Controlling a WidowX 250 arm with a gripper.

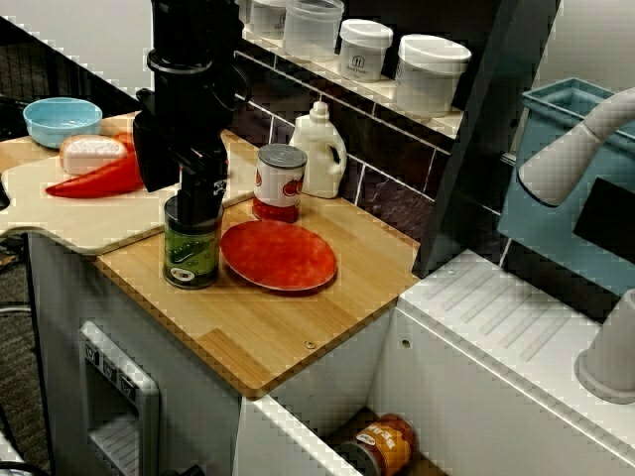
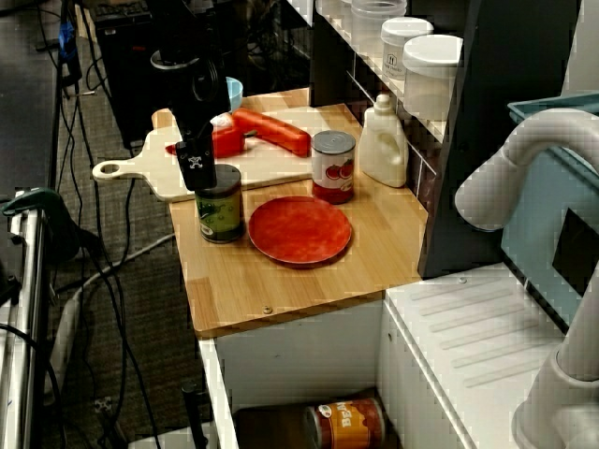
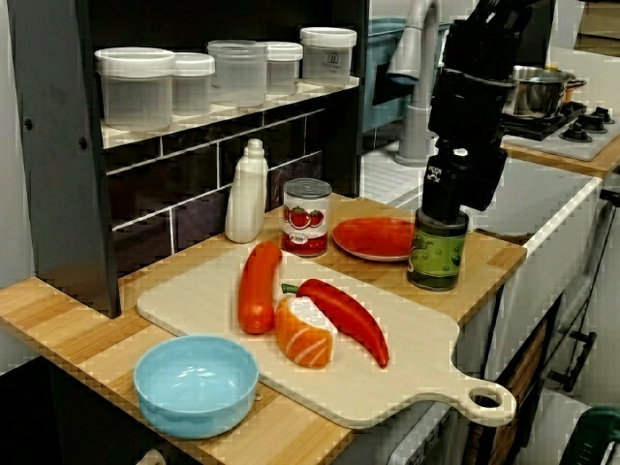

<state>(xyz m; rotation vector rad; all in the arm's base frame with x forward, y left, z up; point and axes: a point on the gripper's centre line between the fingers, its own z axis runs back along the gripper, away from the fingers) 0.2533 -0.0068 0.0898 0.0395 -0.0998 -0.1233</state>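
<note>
On the counter (image 1: 298, 337), the fingers (image 1: 203, 184) are around the top of the sealed green can (image 1: 191, 248); their spread is unclear.

Near front view angled down, higher farther view, low opposite-end view, all share counter (image 1: 288, 337)

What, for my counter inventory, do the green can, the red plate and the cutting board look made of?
The green can is probably metal, with a greyish rim above a glossy printed label. The red plate is likely plastic or glazed ceramic: smooth, uniform red with soft highlights. The cutting board looks like pale wood or a wood-look composite, matte with no clear grain.
</note>
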